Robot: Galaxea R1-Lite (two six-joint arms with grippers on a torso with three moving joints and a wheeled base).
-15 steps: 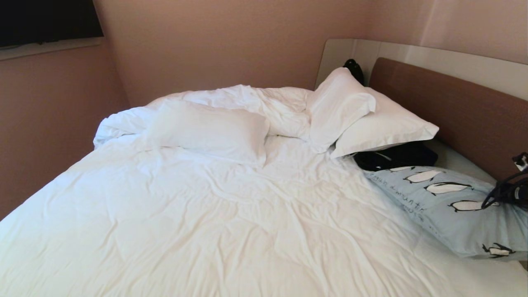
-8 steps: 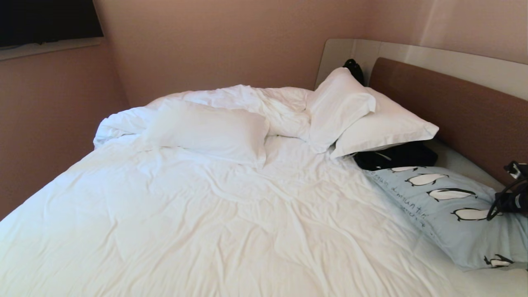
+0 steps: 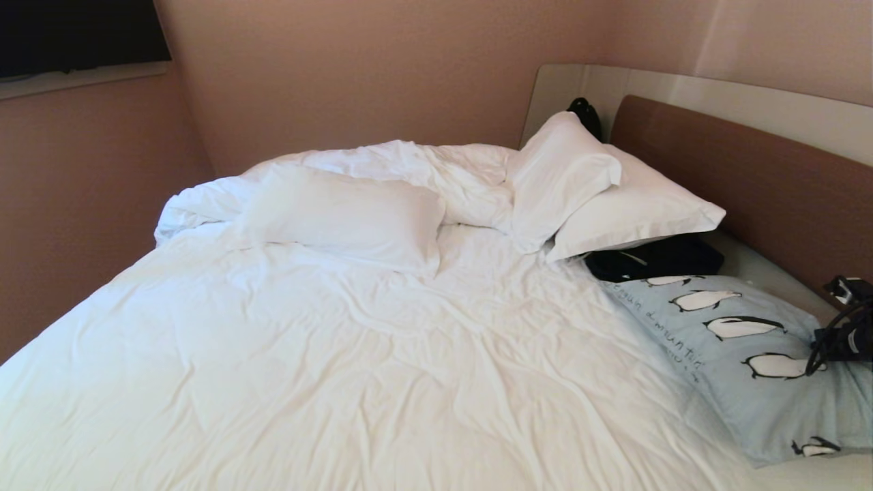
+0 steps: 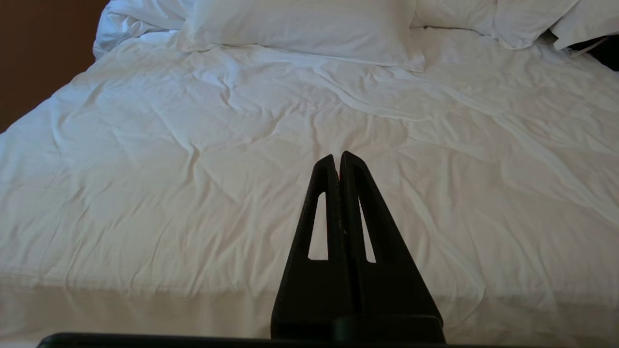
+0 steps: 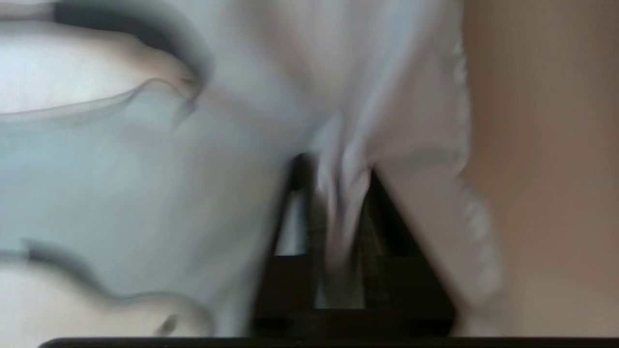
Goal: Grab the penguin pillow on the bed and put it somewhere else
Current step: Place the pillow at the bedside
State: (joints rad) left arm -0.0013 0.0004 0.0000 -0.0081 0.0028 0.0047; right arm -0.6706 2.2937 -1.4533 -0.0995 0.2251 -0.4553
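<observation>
penguin pillow [image 3: 743, 354] lies at bed [image 3: 341, 354] edge by headboard. right wrist view shows right gripper [image 5: 338, 193] pinching its fabric; left gripper [image 4: 337, 162], jaws together, shows only in left wrist view.

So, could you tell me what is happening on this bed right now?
The robot's right claw has a fold of the pale blue penguin-print pillow pinched between its fingers, at the right side of the large white-sheeted bed near the brown wooden headboard. The pillow lies on the bed beside a black bag and the plain white pillows. The left claw is shut and idle above the rumpled white duvet.
</observation>
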